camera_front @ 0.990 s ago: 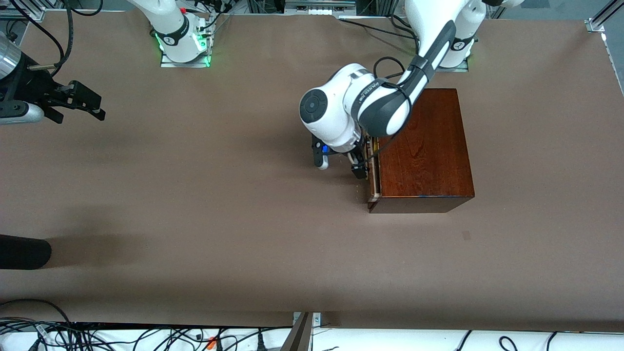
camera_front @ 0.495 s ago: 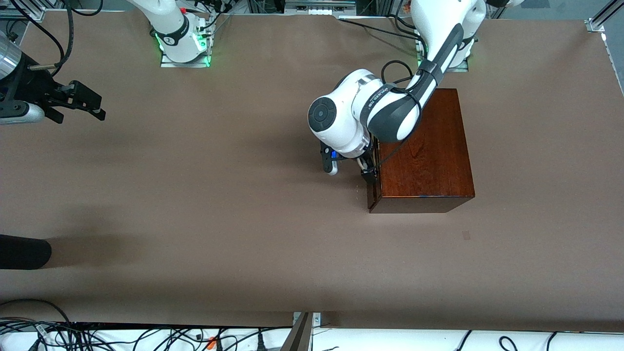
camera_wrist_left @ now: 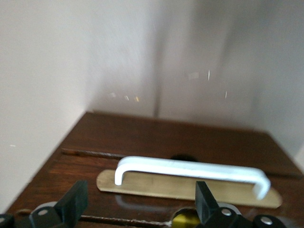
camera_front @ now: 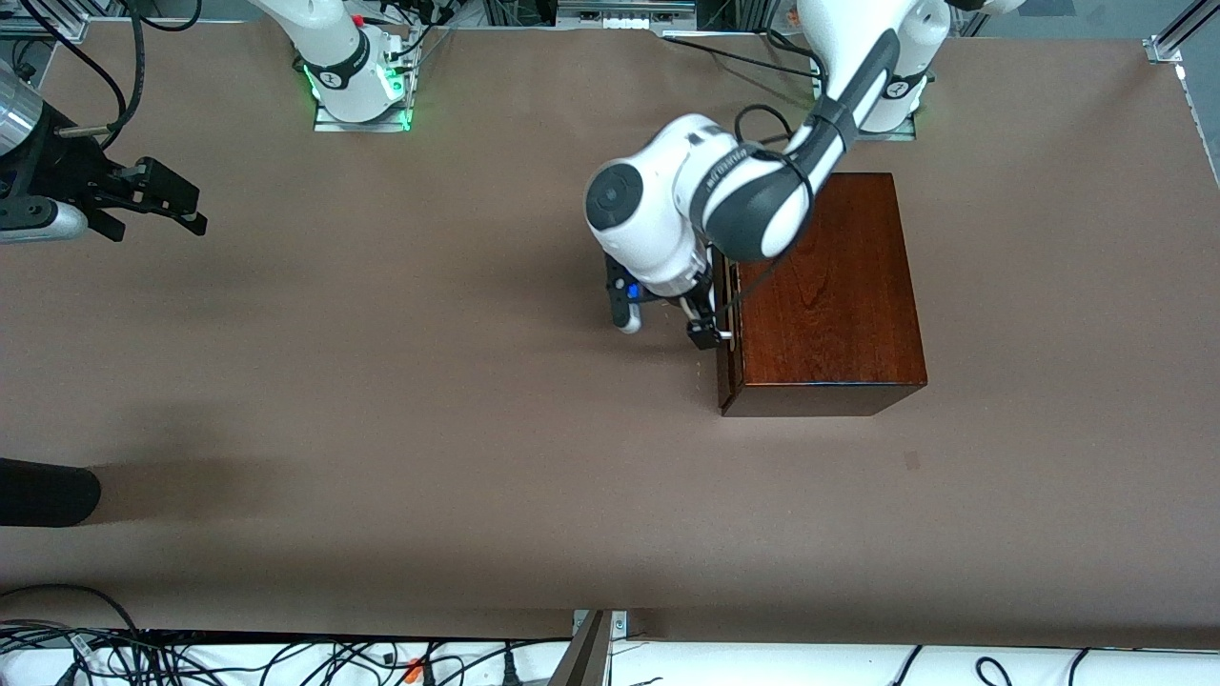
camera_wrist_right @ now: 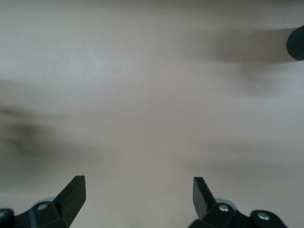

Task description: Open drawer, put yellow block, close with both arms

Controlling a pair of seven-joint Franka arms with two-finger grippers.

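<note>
Drawer: we see the dark reddish-brown drawer front (camera_wrist_left: 156, 156) with its white U-shaped bar handle (camera_wrist_left: 190, 171) on a brass backplate; in the front view the front sits flush with the glossy dark mahogany box (camera_front: 824, 286), so the drawer is shut.

Box position: we place it on the brown table (camera_front: 400, 400) toward the left arm's end, close to that arm's base, with the drawer front facing the right arm's end.

Yellow block: we cannot see it in any view, so we cannot tell where it is.

Left gripper: the black two-finger left gripper (camera_front: 707, 329) on the white jointed left arm (camera_front: 724, 205) is right in front of the drawer, just beside the handle. In the left wrist view its fingers (camera_wrist_left: 71, 204) stand spread wide with the handle between and ahead of them, holding nothing. We cannot tell whether a fingertip touches the handle.

Right gripper: the black right gripper (camera_front: 176, 205) hangs over bare table at the right arm's end, well apart from the box; that arm waits. Right wrist view shows its fingers (camera_wrist_right: 73, 192) spread apart, empty, only table below.

Other: we note a dark rounded object (camera_front: 43, 491) at the table edge at the right arm's end, near the front camera.
</note>
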